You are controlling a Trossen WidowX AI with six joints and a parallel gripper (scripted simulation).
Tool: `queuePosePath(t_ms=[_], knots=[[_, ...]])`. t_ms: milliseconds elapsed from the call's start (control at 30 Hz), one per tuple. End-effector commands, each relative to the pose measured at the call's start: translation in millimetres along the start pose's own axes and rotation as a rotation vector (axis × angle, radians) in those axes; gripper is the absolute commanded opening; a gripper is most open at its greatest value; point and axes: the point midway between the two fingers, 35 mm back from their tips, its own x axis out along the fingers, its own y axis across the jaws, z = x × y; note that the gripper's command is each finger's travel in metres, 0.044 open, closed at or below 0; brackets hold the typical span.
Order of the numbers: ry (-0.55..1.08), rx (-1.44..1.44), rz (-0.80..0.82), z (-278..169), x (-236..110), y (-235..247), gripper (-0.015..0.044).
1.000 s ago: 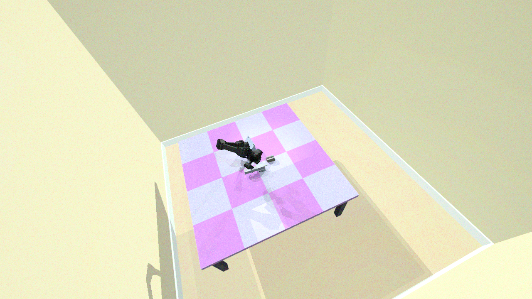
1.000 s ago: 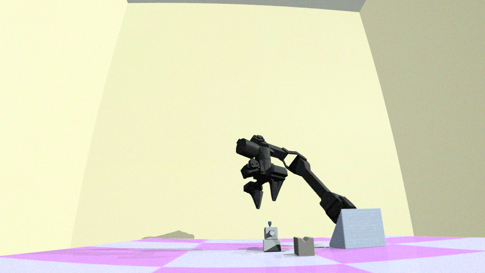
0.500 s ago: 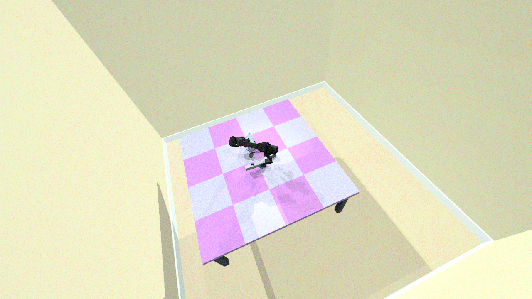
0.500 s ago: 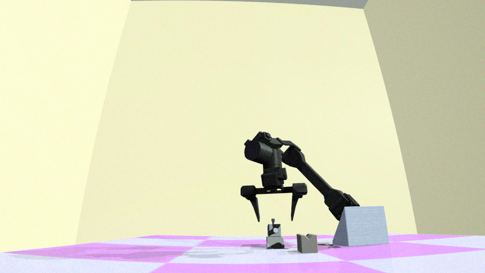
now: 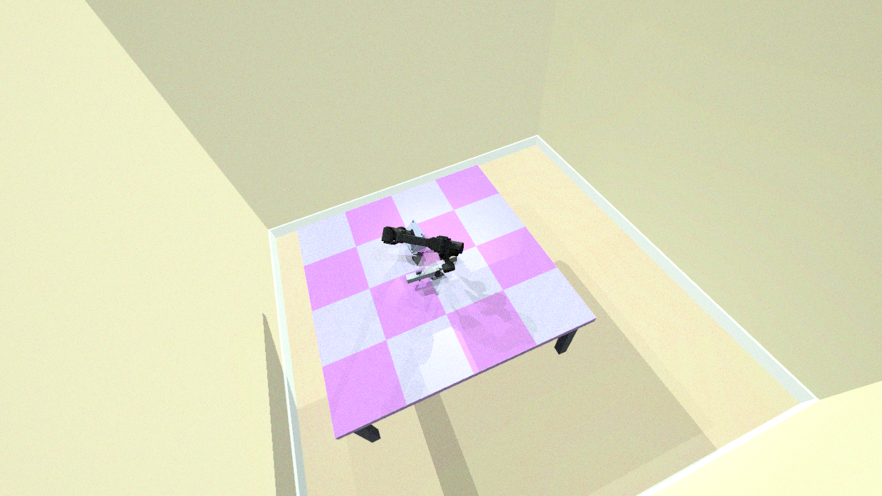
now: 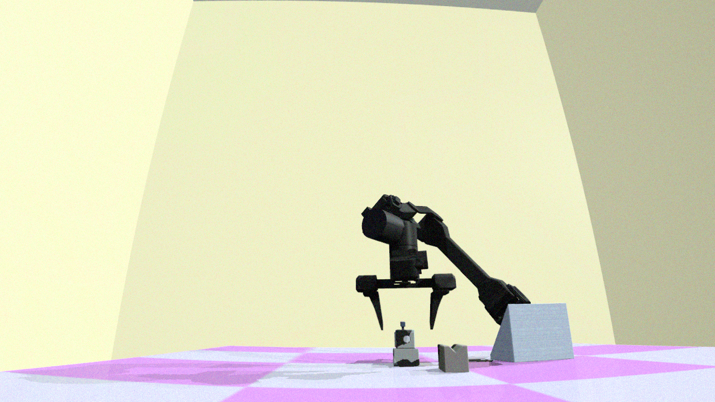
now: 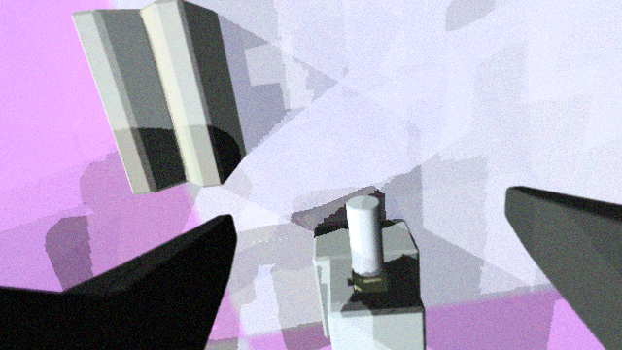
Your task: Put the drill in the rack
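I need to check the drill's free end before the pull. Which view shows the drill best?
Wrist: the drill shows near the centre, a white cylinder jutting from its block. Exterior shows only its round end; top shows a speck.

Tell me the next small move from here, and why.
Probably lower the gripper so its wide-open fingers bracket the white drill stub protruding from the housing block, then close. The gripper hangs empty above the block, the stub sits between the fingers in the wrist view, and the V-grooved rack is beside it, unfilled.
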Motion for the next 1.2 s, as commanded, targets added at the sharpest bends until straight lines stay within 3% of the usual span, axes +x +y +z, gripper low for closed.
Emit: queuePosePath(t_ms=[0,1167], knots=[[0.001,-0.005,-0.003,0,2,-1,0.0440],[0.004,-0.004,-0.004,-14,52,-1,0.0440]])
